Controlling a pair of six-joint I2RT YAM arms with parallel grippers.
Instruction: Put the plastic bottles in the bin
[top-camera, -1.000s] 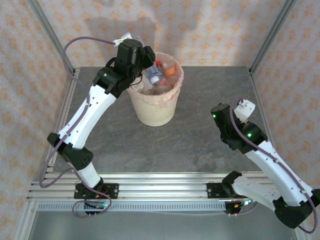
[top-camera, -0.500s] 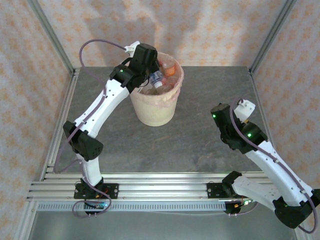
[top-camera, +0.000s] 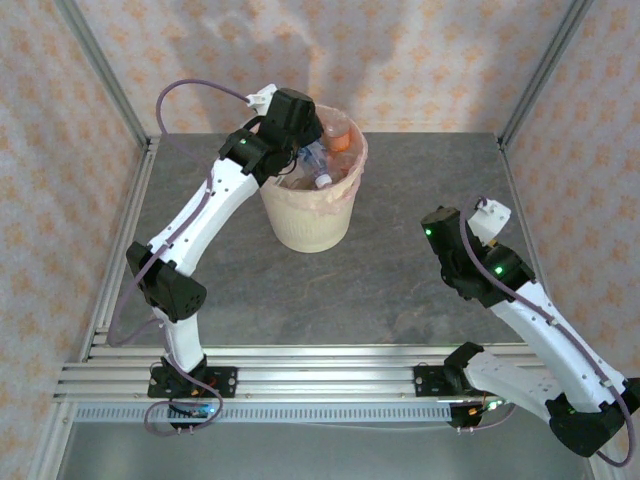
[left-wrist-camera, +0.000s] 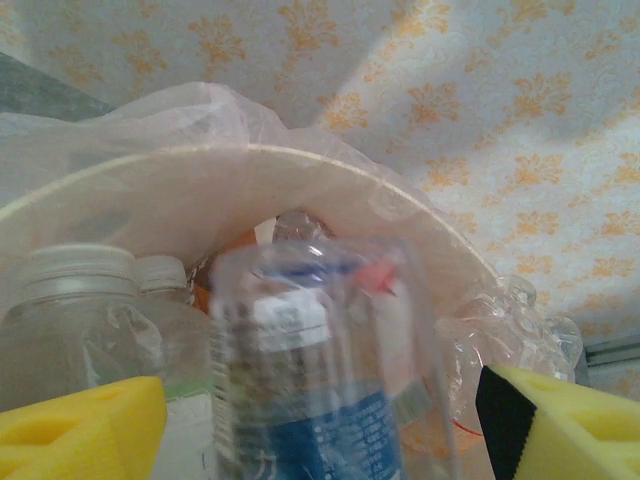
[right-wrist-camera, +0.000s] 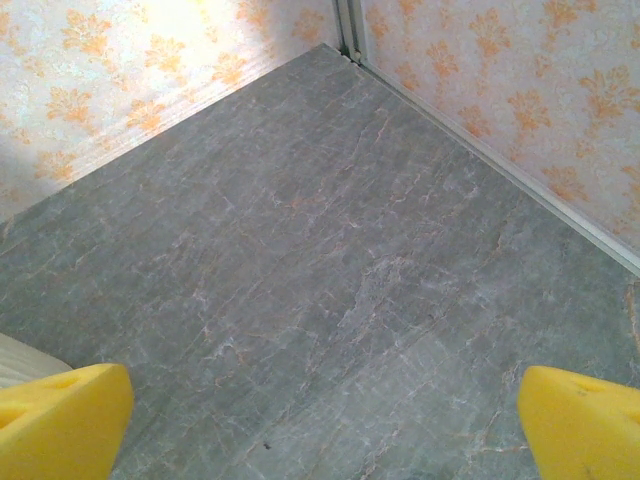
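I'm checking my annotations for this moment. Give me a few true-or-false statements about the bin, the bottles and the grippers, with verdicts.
1. The bin stands upright on the table. True.
2. The right gripper holds a bottle. False: its jaws are open over bare table, with nothing between them.
3. The left gripper is above the bin's mouth. True.
4. The bin has no bottles inside. False: several plastic bottles lie in it.
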